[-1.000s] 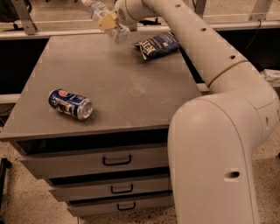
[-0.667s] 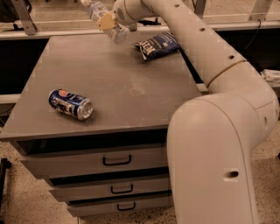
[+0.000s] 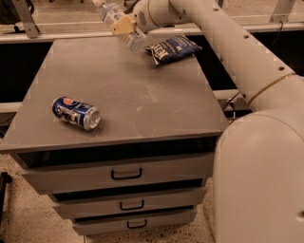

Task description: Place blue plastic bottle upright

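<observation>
Aloft, blue plastic bottle between jaws

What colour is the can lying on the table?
The can is blue, camera view; the gripper holds the blue plastic bottle above the table, far side.

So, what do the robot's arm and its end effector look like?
The arm is off-white, made of smooth rounded tubes, with a thin tan ring at one joint and small dark dots along it. The end effector, above the cabinet's far edge, has tan fingers. No cables show on it.
</observation>
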Robot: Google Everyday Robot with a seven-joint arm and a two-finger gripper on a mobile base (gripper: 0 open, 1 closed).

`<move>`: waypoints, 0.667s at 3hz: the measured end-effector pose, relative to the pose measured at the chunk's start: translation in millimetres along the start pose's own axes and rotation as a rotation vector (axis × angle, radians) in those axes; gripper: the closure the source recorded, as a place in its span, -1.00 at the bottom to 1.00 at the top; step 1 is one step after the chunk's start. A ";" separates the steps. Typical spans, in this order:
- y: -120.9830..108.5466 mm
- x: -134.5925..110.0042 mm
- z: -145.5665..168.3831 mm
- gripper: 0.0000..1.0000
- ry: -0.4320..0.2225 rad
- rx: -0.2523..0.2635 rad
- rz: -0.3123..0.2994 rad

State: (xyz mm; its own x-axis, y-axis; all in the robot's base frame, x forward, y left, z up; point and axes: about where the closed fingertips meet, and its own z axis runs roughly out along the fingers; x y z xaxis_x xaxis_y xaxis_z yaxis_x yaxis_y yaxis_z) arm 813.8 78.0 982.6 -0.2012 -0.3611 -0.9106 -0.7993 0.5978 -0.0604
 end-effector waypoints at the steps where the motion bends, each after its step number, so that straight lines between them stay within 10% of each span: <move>1: 18.3 3.8 -35.2 1.00 -0.056 -0.039 0.008; 2: 31.4 7.4 -80.6 1.00 -0.146 -0.062 0.035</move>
State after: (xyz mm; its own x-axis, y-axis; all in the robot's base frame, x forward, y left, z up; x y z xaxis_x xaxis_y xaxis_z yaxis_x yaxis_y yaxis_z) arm 741.5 36.5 1006.9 -0.1485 -0.2301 -0.9618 -0.8277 0.5611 -0.0064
